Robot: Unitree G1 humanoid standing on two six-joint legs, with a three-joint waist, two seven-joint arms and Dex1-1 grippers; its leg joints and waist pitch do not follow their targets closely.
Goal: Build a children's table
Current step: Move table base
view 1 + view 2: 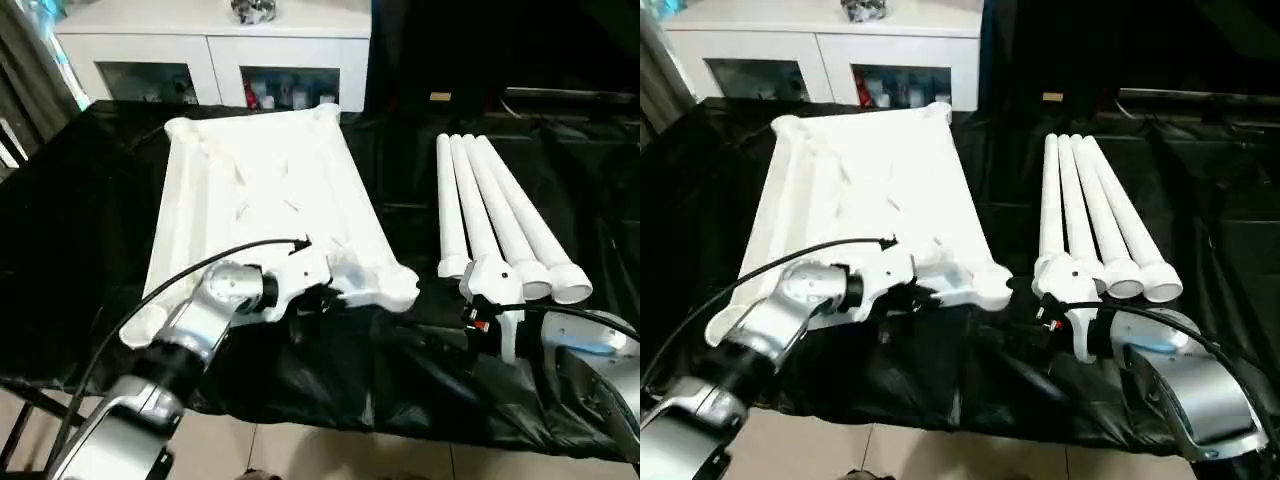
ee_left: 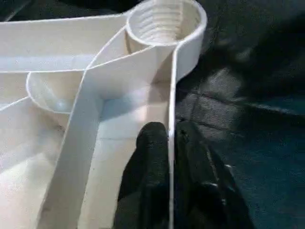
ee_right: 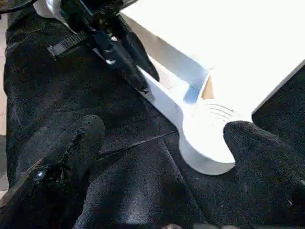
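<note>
The white tabletop [image 1: 260, 190] lies upside down on the black cloth, ribs facing up. My left gripper [image 2: 170, 136] is shut on the thin wall of its near edge, just short of the near right corner socket [image 2: 162, 21]. That same gripper appears in the right wrist view, its fingers [image 3: 126, 57] pinching the rim. My right gripper [image 3: 164, 129] is open, its two pads standing wide on either side of that corner socket [image 3: 205, 143] and a little in front of it. Four white tubular legs [image 1: 500, 215] lie side by side on the cloth to the right of the tabletop.
A white cabinet with glass doors [image 1: 215, 50] stands behind the work surface. The black cloth [image 1: 330, 380] hangs over the near edge above the tiled floor [image 1: 300, 450]. A black cable [image 1: 170, 280] arcs over my left forearm.
</note>
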